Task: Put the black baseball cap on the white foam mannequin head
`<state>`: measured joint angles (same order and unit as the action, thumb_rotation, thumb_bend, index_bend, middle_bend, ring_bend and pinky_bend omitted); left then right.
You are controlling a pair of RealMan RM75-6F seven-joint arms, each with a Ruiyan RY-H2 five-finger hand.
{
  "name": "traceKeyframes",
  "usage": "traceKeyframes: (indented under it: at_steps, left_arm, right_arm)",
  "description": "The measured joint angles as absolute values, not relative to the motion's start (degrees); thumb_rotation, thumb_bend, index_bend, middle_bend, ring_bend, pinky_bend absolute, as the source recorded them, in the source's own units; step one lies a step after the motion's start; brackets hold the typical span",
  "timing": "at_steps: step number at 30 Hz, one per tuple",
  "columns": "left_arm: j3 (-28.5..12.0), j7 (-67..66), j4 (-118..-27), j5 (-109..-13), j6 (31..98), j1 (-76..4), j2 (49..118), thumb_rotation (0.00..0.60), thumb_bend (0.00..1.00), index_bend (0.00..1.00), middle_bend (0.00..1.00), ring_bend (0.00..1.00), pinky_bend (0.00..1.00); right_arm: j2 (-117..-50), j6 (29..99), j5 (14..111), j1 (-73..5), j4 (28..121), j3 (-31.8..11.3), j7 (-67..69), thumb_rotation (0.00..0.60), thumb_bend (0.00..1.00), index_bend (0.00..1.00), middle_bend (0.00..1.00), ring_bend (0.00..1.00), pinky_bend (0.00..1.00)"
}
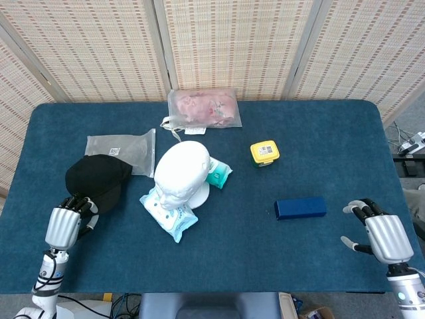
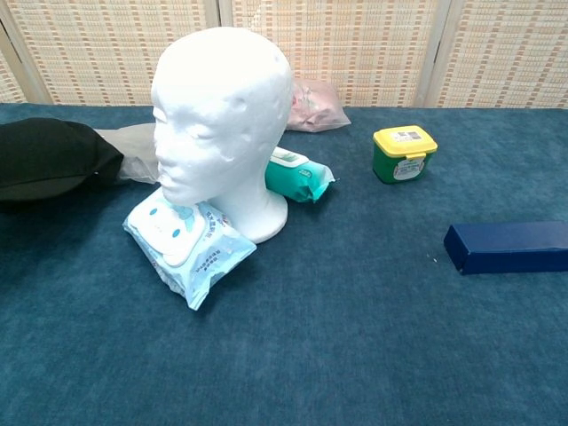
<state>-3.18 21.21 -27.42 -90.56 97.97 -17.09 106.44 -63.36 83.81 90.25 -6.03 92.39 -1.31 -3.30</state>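
The black baseball cap [image 1: 98, 179] lies at the table's left, beside the white foam mannequin head [image 1: 180, 171], which stands upright and bare. My left hand [image 1: 64, 224] is at the cap's near edge, its fingers [image 1: 77, 203] curled onto the brim and holding it. The chest view shows the cap [image 2: 49, 162] at the left edge and the mannequin head [image 2: 222, 115], with neither hand in it. My right hand [image 1: 385, 236] hovers near the table's front right corner, fingers spread, holding nothing.
A pale blue wipes pack [image 1: 169, 212] and a teal pack [image 1: 218, 173] lean against the head's base. A clear bag [image 1: 123, 149] lies behind the cap, a pink bag [image 1: 202, 107] at the back. A yellow-lidded tub [image 1: 264, 153] and a dark blue box [image 1: 300, 207] sit to the right.
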Motion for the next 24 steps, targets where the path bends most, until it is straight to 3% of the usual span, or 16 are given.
traceKeyframes:
  at_steps: [10, 24]
  left_arm:
    - [-3.73, 24.22, -26.60, -91.05, 103.04, -17.25, 106.17, 0.600, 0.49, 0.68, 0.66, 0.41, 0.53]
    - [-5.07, 26.95, -23.23, -92.52, 112.52, -19.66, 104.97, 0.600, 0.49, 0.72, 0.70, 0.44, 0.56]
  right_arm:
    - [-63.63, 83.35, 89.88, -6.22, 92.53, -1.46, -4.34, 0.600, 0.12, 0.37, 0.32, 0.23, 0.57]
    - [-63.74, 83.58, 90.02, -6.14, 92.67, -1.46, -4.52, 0.600, 0.12, 0.37, 0.32, 0.23, 0.57]
